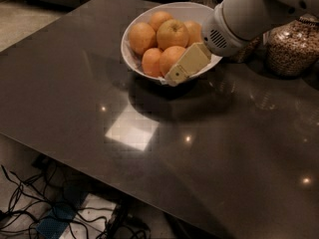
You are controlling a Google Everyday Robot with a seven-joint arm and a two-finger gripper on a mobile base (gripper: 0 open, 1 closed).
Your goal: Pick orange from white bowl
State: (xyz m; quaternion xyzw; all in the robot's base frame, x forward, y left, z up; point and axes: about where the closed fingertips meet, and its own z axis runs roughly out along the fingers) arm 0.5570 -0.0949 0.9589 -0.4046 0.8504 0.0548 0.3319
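Observation:
The white bowl (pixel 129 59) stands at the far middle of the dark table (pixel 89 103). It holds several oranges, among them one at the left (pixel 142 37) and two at the front (pixel 152 62) (pixel 169 58). A paler yellowish fruit (pixel 173 34) lies on top. My gripper (pixel 180 69) comes in from the upper right on a white arm (pixel 249 11). Its cream-coloured tip lies over the bowl's front right rim, against the front right orange. It hides part of that orange and of the rim.
A glass jar of grains (pixel 291 46) stands to the right of the bowl, behind the arm. The table's near edge runs diagonally across the lower left. Cables (pixel 45 208) lie on the floor below it.

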